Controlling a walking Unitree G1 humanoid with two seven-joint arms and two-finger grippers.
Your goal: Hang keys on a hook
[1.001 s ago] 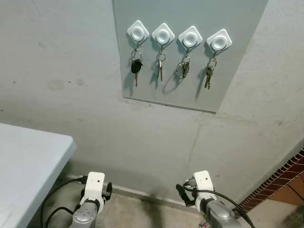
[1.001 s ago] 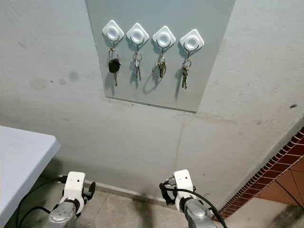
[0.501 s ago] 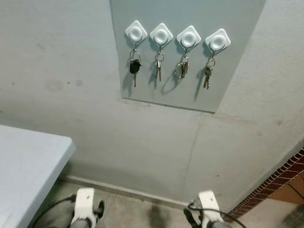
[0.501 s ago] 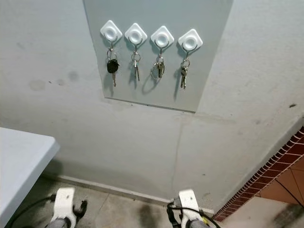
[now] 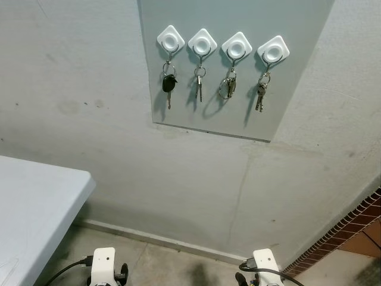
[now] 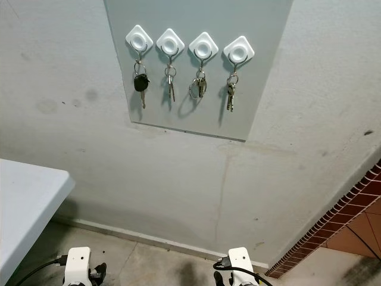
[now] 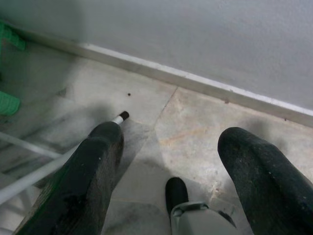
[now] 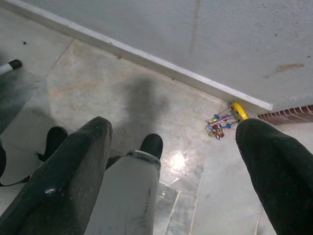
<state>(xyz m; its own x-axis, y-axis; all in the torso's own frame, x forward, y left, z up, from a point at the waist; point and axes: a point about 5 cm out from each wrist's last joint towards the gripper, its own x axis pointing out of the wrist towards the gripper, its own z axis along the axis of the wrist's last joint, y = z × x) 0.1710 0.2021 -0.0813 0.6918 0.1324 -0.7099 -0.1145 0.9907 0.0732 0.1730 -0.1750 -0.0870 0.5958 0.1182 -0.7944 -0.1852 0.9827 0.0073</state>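
Since a second ago our arms have dropped: the white wrist housings that sat well up in the lower part of the head views now only peek over the bottom edge, while the wall has barely shifted.

Going left to right in the left eye view, the grey table (image 5: pixel 36 208) fills the lower left corner, its rounded edge well apart from the wall. In the upper centre a grey panel (image 5: pixel 178 116) carries four white hooks (image 5: pixel 171 39), and each holds keys: a black-headed key (image 5: pixel 169 83), a thin key (image 5: pixel 199 82), a ring bunch (image 5: pixel 227 87) and a small bunch (image 5: pixel 260 95). Red brick edging (image 5: pixel 351 223) runs into the lower right corner.

The wrist views add the floor. Our left gripper (image 7: pixel 171 161) hangs over floor tiles near the skirting board (image 7: pixel 195 83), fingers (image 7: pixel 93 171) spread wide and empty. Our right gripper (image 8: pixel 173 161) is likewise spread wide, holding nothing, with a colourful bead toy (image 8: pixel 225 122) lying against the skirting. Bare tile lies between our feet and the wall.
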